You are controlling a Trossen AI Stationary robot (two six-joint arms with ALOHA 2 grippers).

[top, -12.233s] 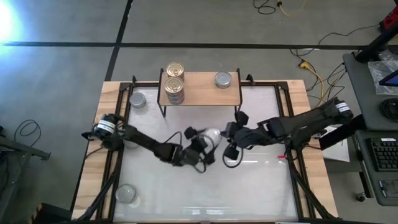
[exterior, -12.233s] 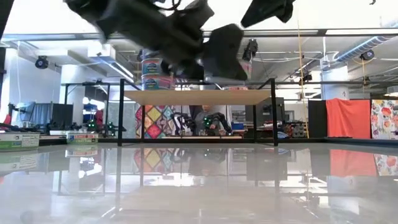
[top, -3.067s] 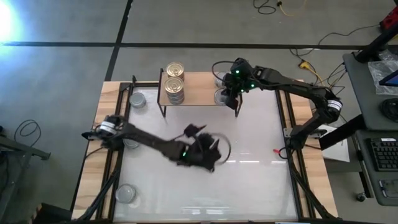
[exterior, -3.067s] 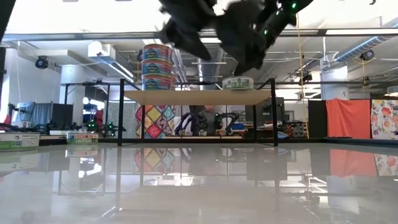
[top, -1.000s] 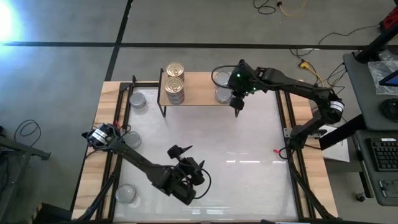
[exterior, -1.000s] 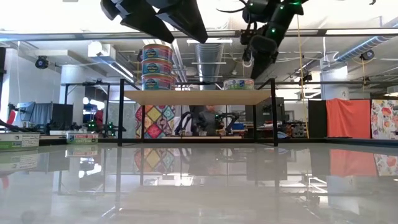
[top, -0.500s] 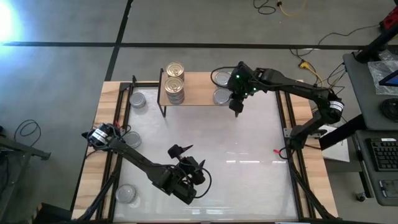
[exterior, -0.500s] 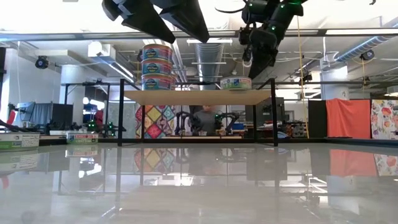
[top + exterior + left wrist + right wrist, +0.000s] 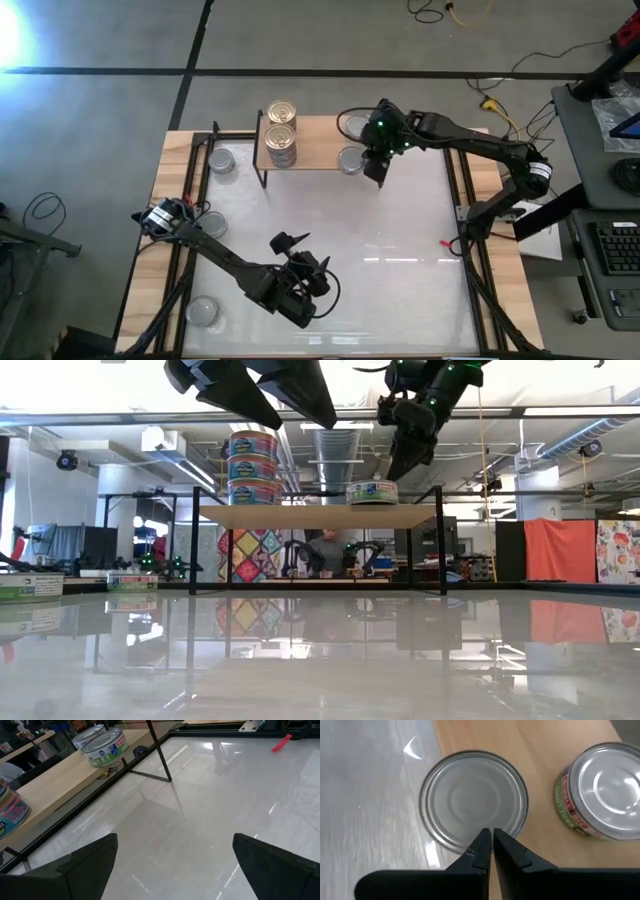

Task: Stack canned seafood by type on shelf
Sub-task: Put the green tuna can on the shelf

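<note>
Right end effector (image 9: 377,172): fingers closed together, nothing held, tips against the side of a silver-lidded tin (image 9: 351,159) at the shelf (image 9: 320,145) front edge.
Left end effector (image 9: 300,262): spread wide, empty, above the worktop (image 9: 420,250).
Advice: the nudge is best kept slow and level.
Materials: 2 plain silver lids beside each other, gold-lidded stack (image 9: 282,133), light wood board, glossy white worktop.

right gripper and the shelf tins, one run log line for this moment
right gripper: shut, against silver tin at shelf front edge | second silver tin beside | gold stack shelf left | left gripper: open, mid-table
</note>
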